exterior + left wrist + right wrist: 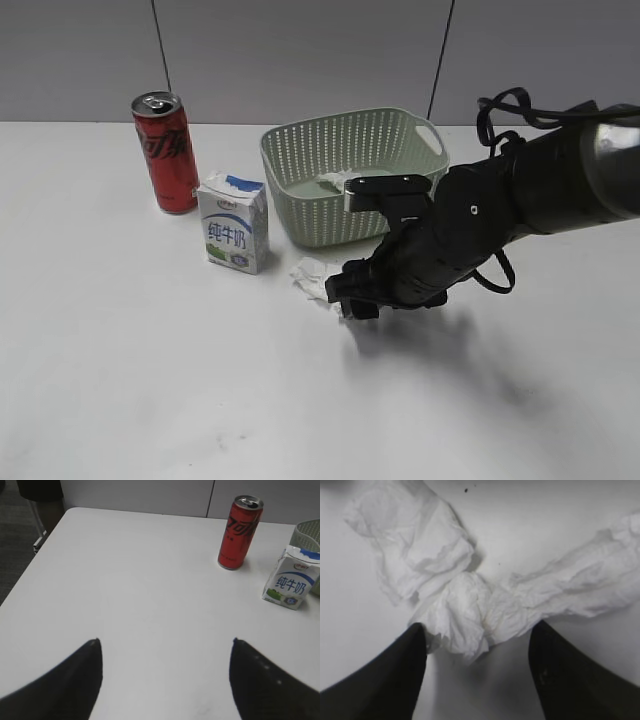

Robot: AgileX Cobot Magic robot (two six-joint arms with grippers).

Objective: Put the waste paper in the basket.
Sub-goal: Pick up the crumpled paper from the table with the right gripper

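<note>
A crumpled white waste paper wad (310,276) lies on the white table in front of the pale green perforated basket (300,160). In the right wrist view the waste paper (465,605) stretches across much of the frame. My right gripper (477,627) is open, its two black fingers on either side of the wad's near end, low over the table (345,298). Another white wad (335,183) lies inside the basket. My left gripper (165,642) is open and empty over bare table, far from the paper. A sliver of the basket (310,532) shows at the right edge of the left wrist view.
A red soda can (166,152) stands at the back left, also in the left wrist view (240,532). A white-and-blue milk carton (233,222) stands beside the basket, also in the left wrist view (291,577). The table edge (30,565) runs at the left.
</note>
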